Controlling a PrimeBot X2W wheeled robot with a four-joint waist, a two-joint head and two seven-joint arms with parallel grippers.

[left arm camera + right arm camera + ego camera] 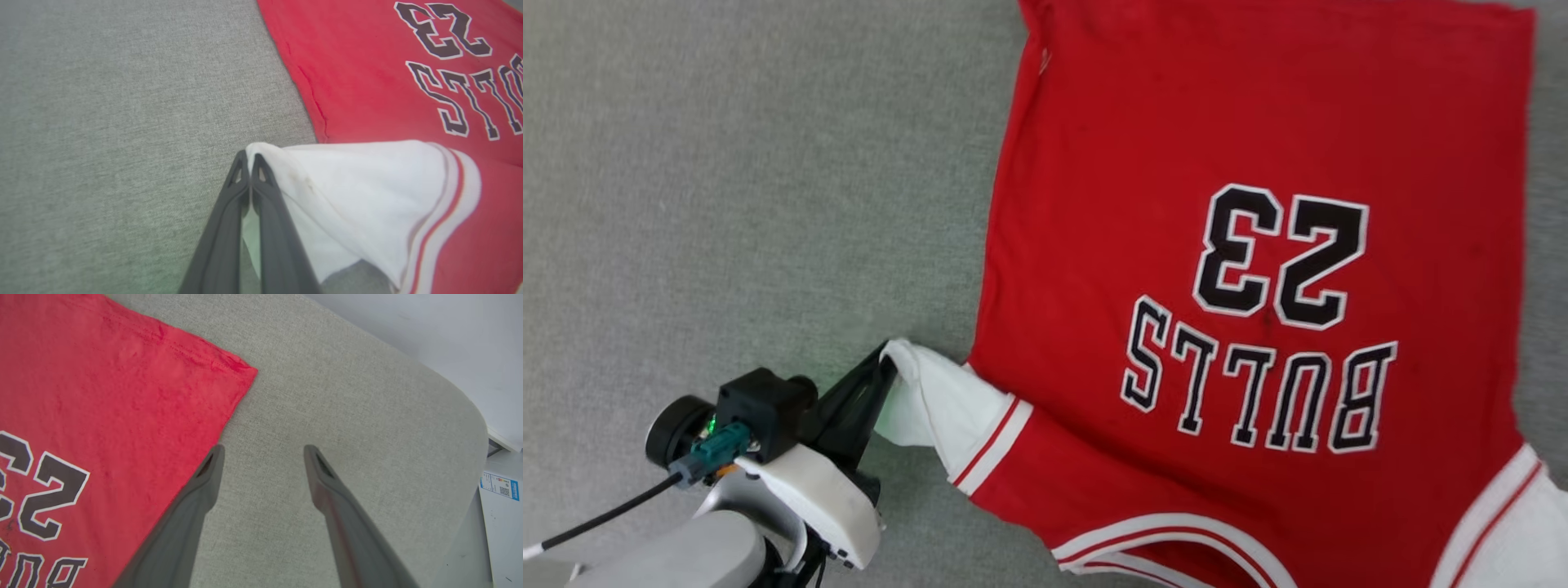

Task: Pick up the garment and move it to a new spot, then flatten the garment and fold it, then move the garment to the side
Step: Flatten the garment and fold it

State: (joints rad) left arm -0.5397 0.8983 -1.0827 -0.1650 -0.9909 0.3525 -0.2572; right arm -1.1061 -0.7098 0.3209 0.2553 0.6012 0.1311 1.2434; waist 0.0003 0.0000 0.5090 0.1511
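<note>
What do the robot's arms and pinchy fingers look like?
The left gripper has two long, dark grey fingers narrowing to tips with small triangular holes; the right gripper looks the same. The left arm wears a white shell, carrying a black block, a teal plug and a black cable.

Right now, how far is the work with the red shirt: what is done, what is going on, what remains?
Done, it seems: the garment lies spread, mostly flat, print up, on the grey surface. In hand: the left gripper is shut on the white sleeve; the right gripper is open, holding nothing, beside the garment's edge. Left: no fold is made yet, and moving it aside comes after.
</note>
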